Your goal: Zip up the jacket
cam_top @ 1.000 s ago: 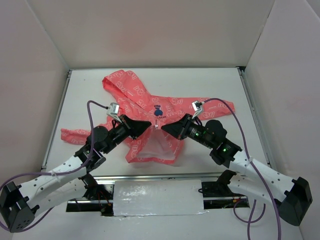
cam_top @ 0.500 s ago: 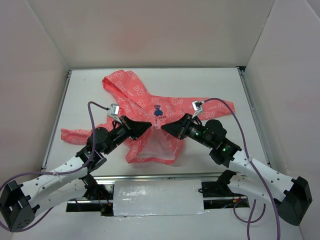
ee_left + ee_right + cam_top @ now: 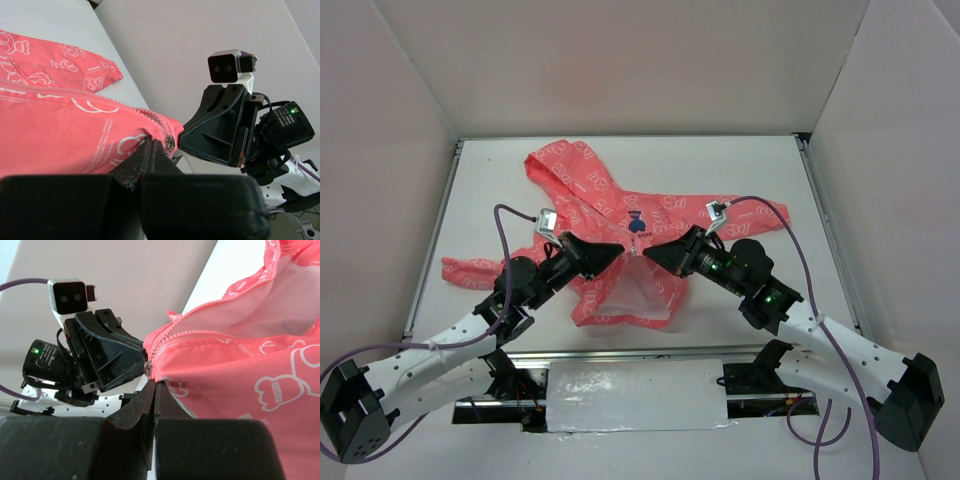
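The coral-pink jacket (image 3: pixel 582 180) lies spread on the white table (image 3: pixel 730 165).

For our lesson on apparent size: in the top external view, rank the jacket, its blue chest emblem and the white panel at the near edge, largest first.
Largest: jacket.
Next: white panel.
Smallest: blue chest emblem, by far.
No near ties.

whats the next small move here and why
Probably hold the left fingers as anchor and draw the right fingers slowly along the open teeth: both are shut on the jacket right at the slider, and beyond it the teeth gape.
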